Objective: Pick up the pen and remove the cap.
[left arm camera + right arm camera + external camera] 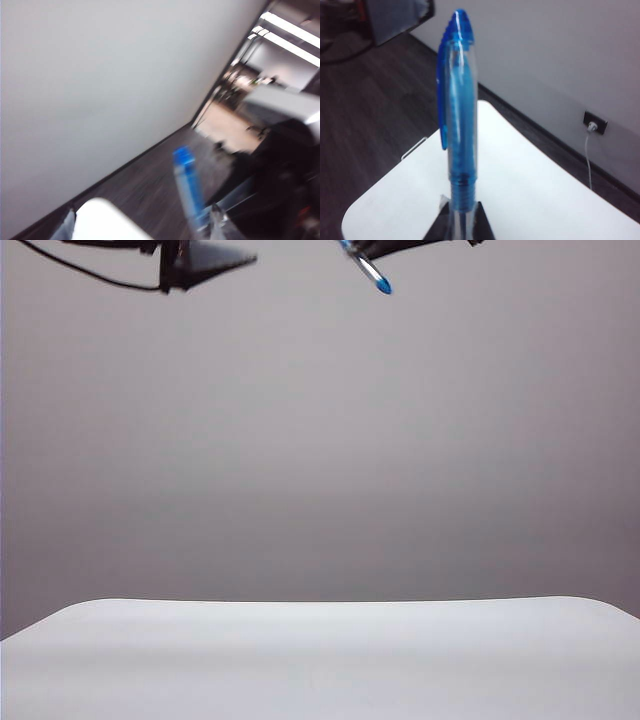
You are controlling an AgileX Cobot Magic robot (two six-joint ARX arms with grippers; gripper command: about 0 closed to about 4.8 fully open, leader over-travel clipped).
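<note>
Both arms were way up high in the exterior view, right at the upper edge of the frame, well above the white table (320,660). The right gripper (461,212) was clamped shut on the pen (459,145) — the two dark fingertips pinched the clear barrel just below the ribbed blue section. The cap (456,85) was still on, its blue clip running down one side and its rounded blue end pointing away from the wrist. From the exterior camera you could only catch a short bit of that pen (372,272) sticking out of the dark gripper, angled down with the blue tip lowest.

The left gripper (215,265) sat on the left of the exterior view, apart from the pen with a clear gap between them. Its wrist picture was badly smeared — a blurry blue pen end (188,187) showed against the dark floor near the gripper's fingers, but I couldn't tell whether those jaws were wide or narrow, or whether they touched anything.
</note>
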